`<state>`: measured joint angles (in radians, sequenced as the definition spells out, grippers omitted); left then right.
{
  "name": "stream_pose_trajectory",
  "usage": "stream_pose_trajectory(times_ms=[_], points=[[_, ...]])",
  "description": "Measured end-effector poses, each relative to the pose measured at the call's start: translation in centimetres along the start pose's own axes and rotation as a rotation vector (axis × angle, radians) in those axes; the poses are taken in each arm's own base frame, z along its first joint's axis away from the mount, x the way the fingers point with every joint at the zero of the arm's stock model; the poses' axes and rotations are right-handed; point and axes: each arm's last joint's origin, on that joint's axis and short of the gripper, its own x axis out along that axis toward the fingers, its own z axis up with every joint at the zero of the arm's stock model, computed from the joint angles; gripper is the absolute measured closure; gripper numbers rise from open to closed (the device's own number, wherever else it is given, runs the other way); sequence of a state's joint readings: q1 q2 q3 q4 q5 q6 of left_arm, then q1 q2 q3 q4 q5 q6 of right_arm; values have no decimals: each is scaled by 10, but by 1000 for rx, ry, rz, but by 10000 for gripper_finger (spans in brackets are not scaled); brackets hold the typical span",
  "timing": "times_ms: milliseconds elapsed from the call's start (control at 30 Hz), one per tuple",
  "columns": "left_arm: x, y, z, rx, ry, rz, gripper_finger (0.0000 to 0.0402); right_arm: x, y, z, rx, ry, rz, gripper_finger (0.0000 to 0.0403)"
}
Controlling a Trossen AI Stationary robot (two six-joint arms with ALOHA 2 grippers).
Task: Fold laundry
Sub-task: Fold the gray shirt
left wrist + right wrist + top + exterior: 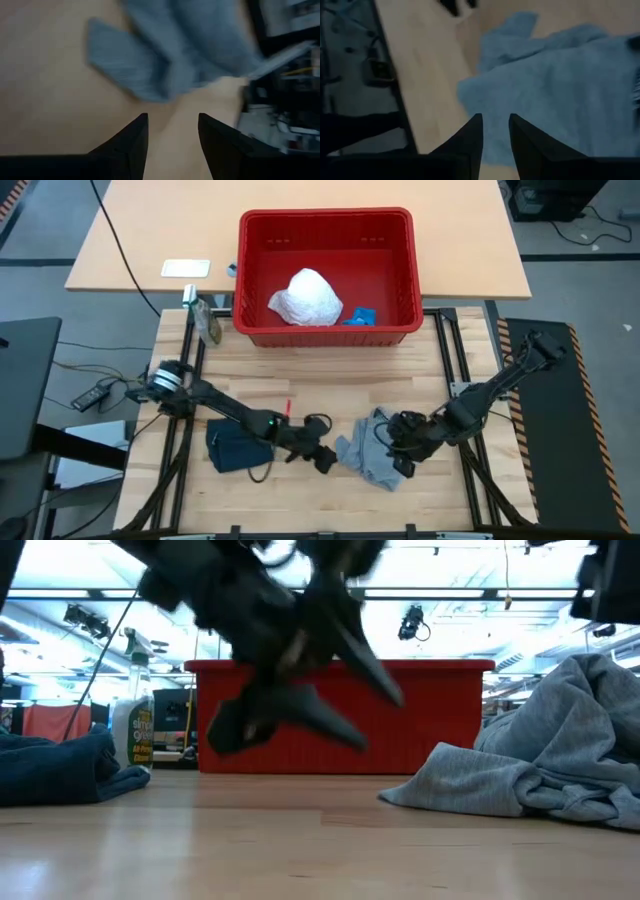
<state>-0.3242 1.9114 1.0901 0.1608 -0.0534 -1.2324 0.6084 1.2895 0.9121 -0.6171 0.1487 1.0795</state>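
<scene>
Jaws spread on both arms, nothing pinched.
Left gripper (322,458) hangs just beside the grey cloth (368,455); right gripper (400,456) hovers over it. Navy cloth (234,447) lies under the left arm; white cloth (307,298) sits in the red basket (325,220).

The right gripper (495,131) shows two dark jaws with a small gap between them, and nothing sits in that gap. Right past the jaw tips lies the grey cloth (560,85). It is soft and rumpled, and one corner of it sticks out far ahead of the jaws. The cloth rests on the light wooden table (427,75). Well off to one side of the jaws, the table ends at a dark edge.
</scene>
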Motion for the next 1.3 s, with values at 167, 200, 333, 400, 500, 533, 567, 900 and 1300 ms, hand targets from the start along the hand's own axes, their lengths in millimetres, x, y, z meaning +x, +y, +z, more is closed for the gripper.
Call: stream_pose_trajectory(times_ms=[167, 200, 333, 400, 500, 533, 567, 900, 1300], points=[[29, 7, 9, -19, -4, 41, 240, 22, 6, -16, -4, -24, -17, 300], [35, 8, 11, -21, -8, 46, 246, 28, 7, -19, -8, -33, -25, 300], [54, 9, 19, -23, -16, 60, 276, 50, 7, -24, -28, -51, -95, 300], [61, 6, 21, -19, -16, 71, 291, 60, 6, -27, -37, -49, -139, 300], [72, 0, 23, -19, -7, 95, 312, 77, 3, -31, -46, -32, -193, 300], [75, -1, 24, -15, -4, 103, 318, 83, 2, -32, -52, -27, -204, 300], [78, -4, 25, -10, -4, 103, 325, 89, 2, -32, -58, -28, -205, 300], [108, -18, 27, -8, -19, 59, 396, 104, 18, -14, -150, -154, -30, 300], [107, -15, 47, -11, 304, -145, 397, 94, 17, -18, -248, -208, -43, 300]])
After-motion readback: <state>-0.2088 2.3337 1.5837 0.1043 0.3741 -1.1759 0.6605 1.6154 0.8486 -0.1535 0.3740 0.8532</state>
